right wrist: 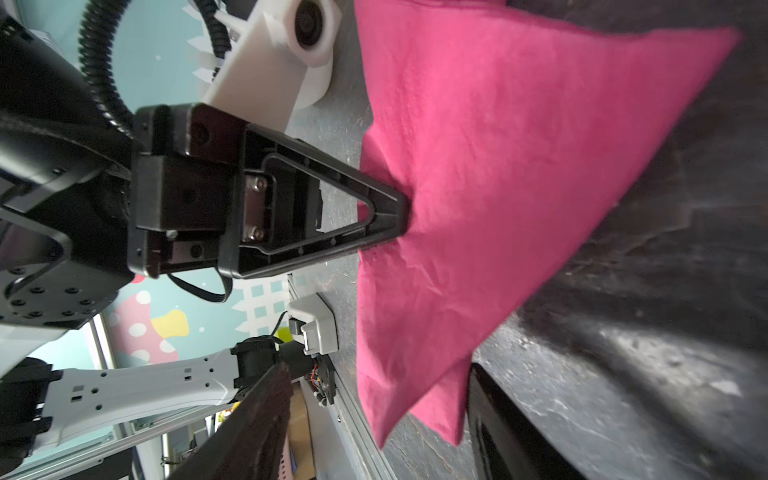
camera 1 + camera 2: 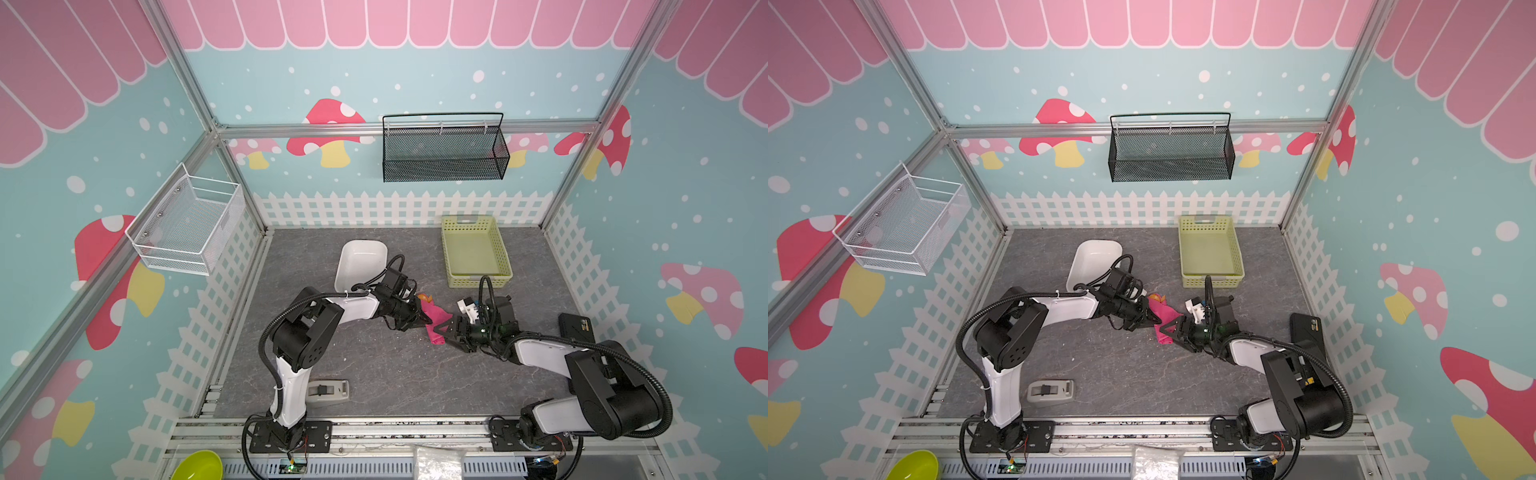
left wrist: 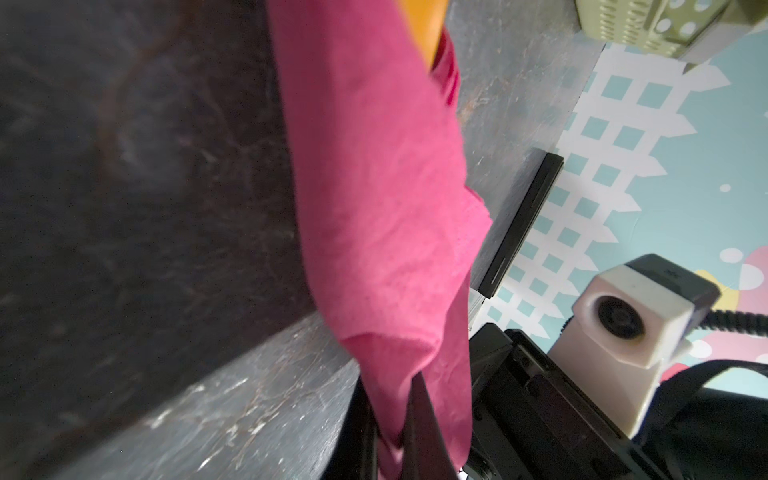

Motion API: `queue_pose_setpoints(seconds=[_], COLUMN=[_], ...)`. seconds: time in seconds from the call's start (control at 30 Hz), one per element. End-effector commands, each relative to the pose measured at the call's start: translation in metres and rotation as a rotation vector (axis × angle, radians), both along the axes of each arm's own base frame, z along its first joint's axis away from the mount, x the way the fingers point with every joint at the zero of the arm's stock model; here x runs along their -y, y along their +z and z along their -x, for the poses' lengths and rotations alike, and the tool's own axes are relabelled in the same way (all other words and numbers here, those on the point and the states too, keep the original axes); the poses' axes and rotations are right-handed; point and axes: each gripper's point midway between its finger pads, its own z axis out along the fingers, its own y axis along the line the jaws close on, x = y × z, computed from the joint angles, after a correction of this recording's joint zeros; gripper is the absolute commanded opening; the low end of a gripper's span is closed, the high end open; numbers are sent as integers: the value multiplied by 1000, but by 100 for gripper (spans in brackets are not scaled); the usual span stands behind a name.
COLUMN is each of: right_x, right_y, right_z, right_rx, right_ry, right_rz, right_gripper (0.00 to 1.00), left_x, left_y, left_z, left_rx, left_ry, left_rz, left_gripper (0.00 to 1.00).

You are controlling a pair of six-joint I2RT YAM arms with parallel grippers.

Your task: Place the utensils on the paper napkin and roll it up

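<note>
Nearest the front rail, a lime green bowl point(image 2: 197, 467) sits below the table edge. A small grey gadget point(image 2: 328, 392) lies on the dark, stone-patterned table point(image 2: 395, 374) beside the left arm's base.

Towards the middle of the table, both arms bend inward and meet over the paper napkin point(image 2: 432, 318). It is folded over into a narrow, loose magenta bundle that runs away from me. The right gripper point(image 2: 444, 330) is at the bundle's near end with its jaws spread. A corner of paper hangs between them, and nothing appears to be clamped. Slightly farther back, the left gripper point(image 2: 424, 319) is pressed together, pinching a fold at the bundle's side.

At the bundle's far end, an orange utensil point(image 2: 424, 297) pokes out of the paper. I cannot tell whether it is the fork or the spoon, or whether both are inside.

My reading is that the placing step looks done for at least one utensil and the rolling is only partway. The right wrist view shows a flat, triangular flap, not a tight roll. Winding it snug and closing it remain.

Beyond the napkin stand a white dish point(image 2: 359, 262) and a pale green basket point(image 2: 449, 249), and no orange shows in either. A black mesh basket point(image 2: 444, 166) hangs on the back wall.
</note>
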Motion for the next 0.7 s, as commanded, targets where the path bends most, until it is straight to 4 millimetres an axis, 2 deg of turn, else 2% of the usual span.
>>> queue_pose_setpoints(seconds=[0.0,0.27,0.67], right_x=[-3,-8,-8], right_y=[6,1,-5], right_z=[-1,2,-4], right_rx=[-28,-66,-86], right_ry=[-18,-4,-28], right_rz=[-91,-154,-184], right_gripper=[67,61,35], left_x=[3,3,2], left_y=[20,20,20], left_z=[-4,-5,-4], left_rx=[12,9,14], left_ry=[23,35,38], left_rz=[69,81,81], left_gripper=[3,3,4])
